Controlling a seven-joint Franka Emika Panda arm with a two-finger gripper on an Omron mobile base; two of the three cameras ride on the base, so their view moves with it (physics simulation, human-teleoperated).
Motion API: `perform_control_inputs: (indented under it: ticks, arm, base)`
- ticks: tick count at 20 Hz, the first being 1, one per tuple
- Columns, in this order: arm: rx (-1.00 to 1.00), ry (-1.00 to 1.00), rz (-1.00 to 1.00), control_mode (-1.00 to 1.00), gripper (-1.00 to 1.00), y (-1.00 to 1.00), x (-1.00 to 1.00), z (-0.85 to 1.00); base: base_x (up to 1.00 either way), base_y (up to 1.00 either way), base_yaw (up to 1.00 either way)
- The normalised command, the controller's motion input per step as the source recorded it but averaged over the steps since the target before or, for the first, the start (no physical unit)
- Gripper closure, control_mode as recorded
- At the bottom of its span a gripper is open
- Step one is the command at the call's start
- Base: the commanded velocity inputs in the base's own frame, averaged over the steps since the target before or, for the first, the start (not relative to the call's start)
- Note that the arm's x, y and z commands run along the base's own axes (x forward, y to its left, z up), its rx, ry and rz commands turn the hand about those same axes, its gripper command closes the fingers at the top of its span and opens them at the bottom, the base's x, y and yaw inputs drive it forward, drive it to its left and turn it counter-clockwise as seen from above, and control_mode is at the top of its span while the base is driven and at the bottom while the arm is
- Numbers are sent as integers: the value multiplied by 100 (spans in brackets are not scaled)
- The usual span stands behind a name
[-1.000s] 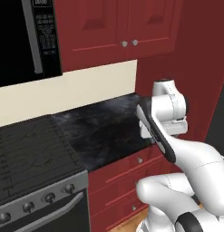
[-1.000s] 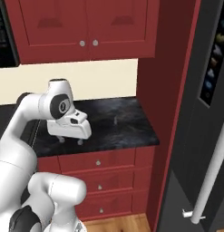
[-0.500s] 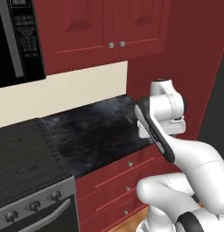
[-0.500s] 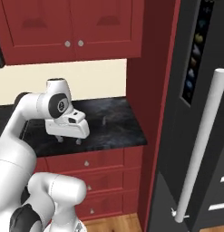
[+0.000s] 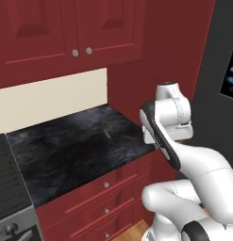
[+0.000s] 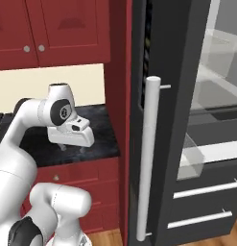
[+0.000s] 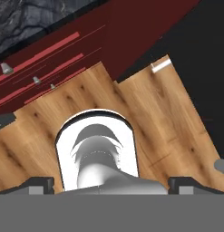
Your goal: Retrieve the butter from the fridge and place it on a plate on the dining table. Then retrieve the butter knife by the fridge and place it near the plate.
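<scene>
Right base view: the fridge [image 6: 187,96] is seen at the right, dark grey, its door hanging open; pale glass shelves and a clear bin are visible inside.
Fridge handle: a long white bar handle [image 6: 148,158] is seen upright on the door edge, running from mid-height down toward the floor.
Fridge panel: a strip of the black icon panel [image 5: 229,75] is caught at the right edge of the left base view.
Pincer: the pincer [image 6: 72,148] is held out in front of the bench, above the floor, pointing down; two short finger tips [image 6: 63,147] are seen below the white hand, set well apart, nothing between them. In the hand view the tips [image 7: 38,185] sit at the far left and far right of the bottom edge, so the jaws are read as wide and empty.
Bench: a black marbled bench [image 5: 75,146] over red drawers [image 5: 106,197] is recorded beside the fridge, with red cabinets [image 5: 85,33] above and a cream wall strip between.
Butter knife: a thin grey sliver [image 5: 107,133] is noted on the dark stone, near the back right of the bench; identification uncertain.
Butter: cannot be made out on the fridge shelves.
Floor: wooden floor [image 7: 145,113] is seen below the hand in the hand view.
Cooker: a dark stove edge [image 5: 7,183] is noted at the bench's left.
</scene>
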Motion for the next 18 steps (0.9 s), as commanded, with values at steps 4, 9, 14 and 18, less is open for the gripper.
perform_control_inputs:
  ticks: [4,9,14,18]
  arm:
    - [0,0,0,100,-100,0,0,0]
    - [0,0,0,100,-100,0,0,0]
    - [0,0,0,100,-100,0,0,0]
    - [0,0,0,100,-100,0,0,0]
  base:
    - [32,-15,-6]
    - [33,42,0]
    - [23,62,0]
    - [3,49,0]
